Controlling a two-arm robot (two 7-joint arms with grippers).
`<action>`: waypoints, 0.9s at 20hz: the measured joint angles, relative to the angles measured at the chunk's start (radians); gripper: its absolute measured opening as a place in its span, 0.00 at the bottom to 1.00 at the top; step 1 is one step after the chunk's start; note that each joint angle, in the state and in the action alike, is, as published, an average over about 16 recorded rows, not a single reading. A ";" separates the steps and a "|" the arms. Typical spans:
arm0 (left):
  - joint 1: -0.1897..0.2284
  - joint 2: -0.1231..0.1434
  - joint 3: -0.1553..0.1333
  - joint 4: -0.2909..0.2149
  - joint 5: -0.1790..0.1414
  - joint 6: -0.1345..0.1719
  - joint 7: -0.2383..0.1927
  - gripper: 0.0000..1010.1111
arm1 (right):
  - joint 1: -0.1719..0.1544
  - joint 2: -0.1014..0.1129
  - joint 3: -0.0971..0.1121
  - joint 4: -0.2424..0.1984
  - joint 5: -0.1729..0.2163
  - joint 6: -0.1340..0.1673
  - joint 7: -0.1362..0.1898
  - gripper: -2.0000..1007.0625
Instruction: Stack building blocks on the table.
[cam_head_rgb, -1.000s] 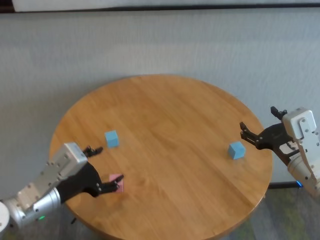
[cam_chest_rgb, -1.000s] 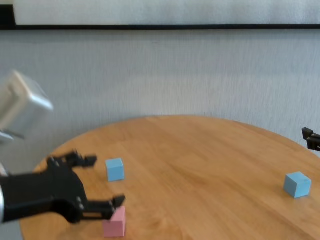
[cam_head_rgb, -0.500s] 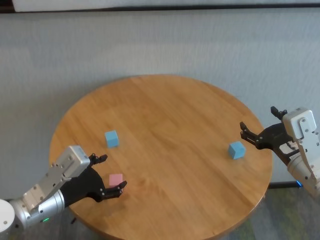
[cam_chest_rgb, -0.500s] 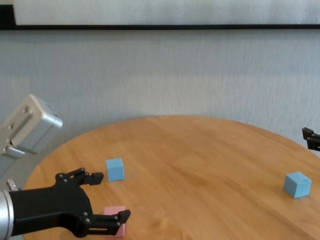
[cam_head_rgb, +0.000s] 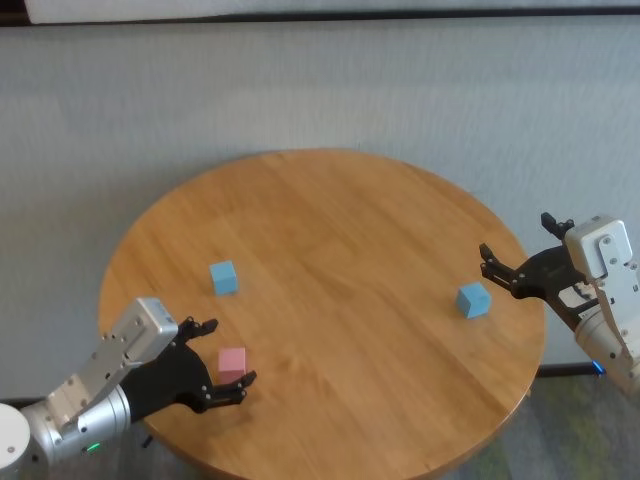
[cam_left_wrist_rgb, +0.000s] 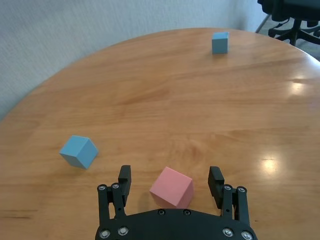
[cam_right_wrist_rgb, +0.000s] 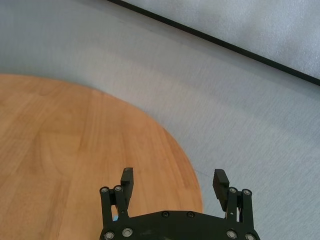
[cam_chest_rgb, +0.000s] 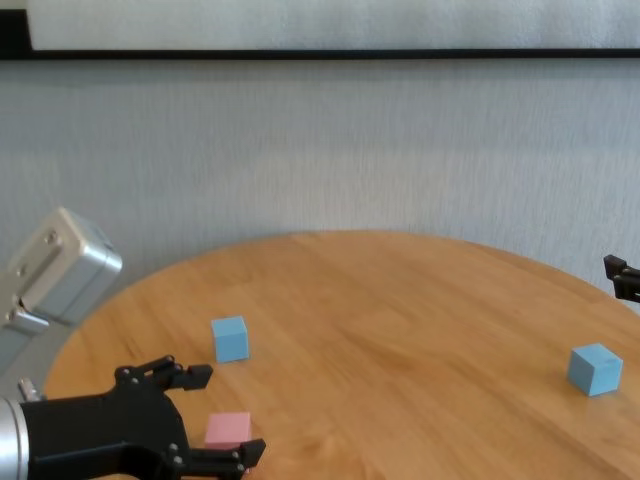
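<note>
- Left gripper (cam_left_wrist_rgb: 170, 182) spread wide, pink block (cam_left_wrist_rgb: 172, 187) sitting between its fingers on the bench (cam_head_rgb: 340, 230), near the front left edge; nothing grasped yet.
- Block sits turned corner-on to the fingers; closing now could twist it or squeeze it out.
- Near blue block (cam_head_rgb: 224, 277) just beyond; a careless lift could knock it.
- Right gripper (cam_head_rgb: 522, 270) spread wide, empty, beside the far blue block (cam_head_rgb: 473, 299) at the right rim; a nudge could push it off.

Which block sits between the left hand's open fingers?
The pink block, between the left hand fingers; both blue blocks lie farther away.
</note>
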 joint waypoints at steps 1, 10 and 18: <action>0.000 -0.002 -0.001 0.004 0.000 -0.001 -0.004 0.99 | 0.000 0.000 0.000 0.000 0.000 0.000 0.000 1.00; -0.010 -0.030 -0.007 0.050 0.006 -0.014 -0.036 0.99 | 0.000 0.000 0.000 0.000 0.000 0.000 0.000 1.00; -0.026 -0.058 -0.018 0.099 0.009 -0.033 -0.062 0.99 | 0.000 0.000 0.000 0.000 0.000 0.000 0.000 1.00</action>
